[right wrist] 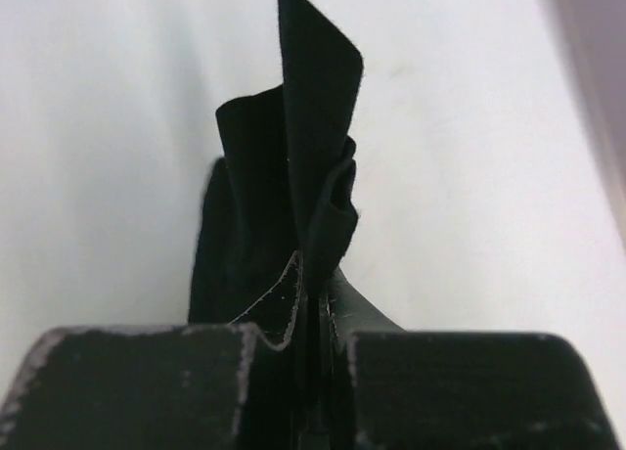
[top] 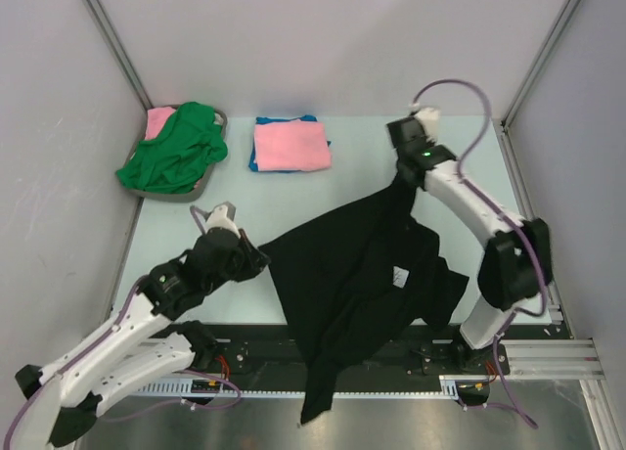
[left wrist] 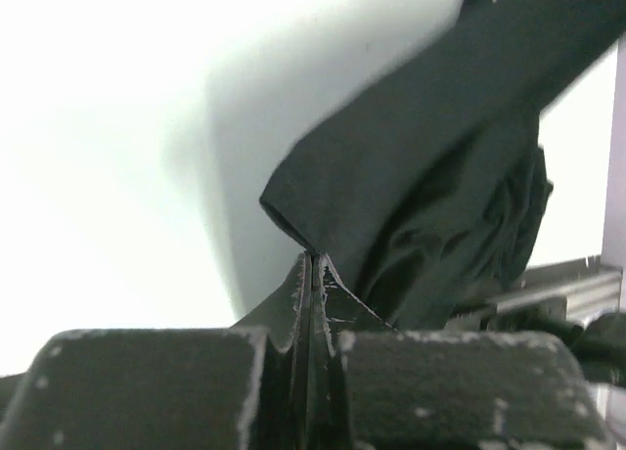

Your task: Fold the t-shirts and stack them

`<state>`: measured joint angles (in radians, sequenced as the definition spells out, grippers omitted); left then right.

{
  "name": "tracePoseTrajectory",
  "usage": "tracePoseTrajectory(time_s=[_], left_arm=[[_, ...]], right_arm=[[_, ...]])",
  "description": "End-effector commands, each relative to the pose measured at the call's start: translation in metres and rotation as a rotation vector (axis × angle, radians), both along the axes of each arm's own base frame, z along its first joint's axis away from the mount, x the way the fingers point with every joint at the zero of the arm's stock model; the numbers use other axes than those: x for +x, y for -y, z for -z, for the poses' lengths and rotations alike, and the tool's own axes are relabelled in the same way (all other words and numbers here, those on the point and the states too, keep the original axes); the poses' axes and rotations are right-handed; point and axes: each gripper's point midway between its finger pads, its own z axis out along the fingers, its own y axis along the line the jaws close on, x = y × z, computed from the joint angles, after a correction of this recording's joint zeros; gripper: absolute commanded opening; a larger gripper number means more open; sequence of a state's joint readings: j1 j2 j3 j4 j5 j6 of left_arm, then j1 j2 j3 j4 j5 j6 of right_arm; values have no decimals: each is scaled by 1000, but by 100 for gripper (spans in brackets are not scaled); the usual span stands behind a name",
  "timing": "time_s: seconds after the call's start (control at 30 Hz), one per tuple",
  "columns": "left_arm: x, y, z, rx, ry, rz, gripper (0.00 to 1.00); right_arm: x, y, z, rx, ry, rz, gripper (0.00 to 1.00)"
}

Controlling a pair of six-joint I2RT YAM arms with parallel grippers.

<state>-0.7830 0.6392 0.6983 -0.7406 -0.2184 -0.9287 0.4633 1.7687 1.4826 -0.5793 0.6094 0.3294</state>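
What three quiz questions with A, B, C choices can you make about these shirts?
1. Where is the green shirt? A on the floor; B in the basket; C on a chair.
2. Which colour tops the folded pile? A pink; B yellow; C white.
3. What are the left fingers and right fingers doing? A standing wide open; B holding a cup; C pinching the black shirt.

Answers:
1 B: it spills over the grey basket at the far left.
2 A: a pink shirt lies on a blue shirt.
3 C: each wrist view shows black cloth clamped between shut fingers.
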Motion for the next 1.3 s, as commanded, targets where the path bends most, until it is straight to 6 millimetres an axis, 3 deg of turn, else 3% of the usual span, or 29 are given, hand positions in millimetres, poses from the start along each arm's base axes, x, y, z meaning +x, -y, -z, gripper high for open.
tracePoseTrajectory(time_s=[0.0,0.03,0.07,0.13,0.17,0.2,0.23,0.27,0.3,0.37,0.4,0.43,0.47,0.5,0.53,0.6,0.63,0.67,0.7,0.73,0.77,0.83,0.87,0.9,0.97,1.17,1.2,1.27], left_arm=[[52,-3,-50,23,141,-82,1],[61,-3,-46,51,122,-68,1],[71,-3,-58,37,141,-73,1],[93,-17,-56,75,123,-109,2],[103,-21,-68,80,149,-122,1],[115,-36,-69,109,144,-175,1],[126,-40,-58,159,106,-179,0],[135,-46,-65,169,107,-199,0],[145,-60,-61,190,81,-239,0],[161,-70,-47,194,38,-265,0],[170,-89,-41,183,16,-311,0],[174,-90,-35,152,-4,-295,0],[186,-109,-22,156,-36,-350,0],[190,-116,-15,155,-61,-362,0],[195,-121,-9,151,-82,-366,0],[210,-136,16,183,-144,-384,0],[219,-138,15,195,-144,-385,0],[223,-151,20,205,-165,-406,0],[228,-152,31,213,-195,-394,0],[233,-151,27,208,-178,-390,0],[234,-152,25,207,-167,-392,0],[232,-152,6,193,-102,-402,0],[230,-148,-3,172,-83,-389,0],[229,-149,-10,178,-66,-387,0],[223,-150,-28,182,-42,-379,0],[199,-159,-50,217,-25,-348,0],[195,-158,-51,206,-23,-332,0],[180,-164,-51,214,-33,-338,0]], right_arm=[[-17,84,-98,-47,254,268,0],[-21,97,-108,-54,274,295,0],[-28,114,-127,-45,318,332,0],[-36,129,-146,-55,355,352,0],[-39,135,-152,-53,372,367,0],[-42,138,-158,-50,388,375,0],[-41,138,-156,-59,382,374,0],[-38,136,-152,-62,373,371,0],[-30,133,-136,-74,330,357,0],[-17,125,-112,-84,267,330,0],[-4,119,-84,-94,200,309,0],[4,114,-77,-93,180,295,0],[12,111,-68,-83,160,291,0],[19,110,-58,-85,135,294,0],[28,107,-30,-102,65,292,0],[49,105,-24,-58,64,330,0],[57,105,2,-72,6,338,10],[67,100,-1,-46,23,338,40],[72,97,3,-37,21,340,51],[72,98,5,-40,12,350,63],[72,100,-4,-39,37,370,78],[66,103,-16,-25,97,384,91],[56,109,-44,-6,166,398,99],[44,115,-35,-23,150,395,100],[40,125,-49,24,209,394,100],[43,148,-14,51,95,405,100],[45,148,6,52,39,400,100],[48,150,20,98,-3,396,100]])
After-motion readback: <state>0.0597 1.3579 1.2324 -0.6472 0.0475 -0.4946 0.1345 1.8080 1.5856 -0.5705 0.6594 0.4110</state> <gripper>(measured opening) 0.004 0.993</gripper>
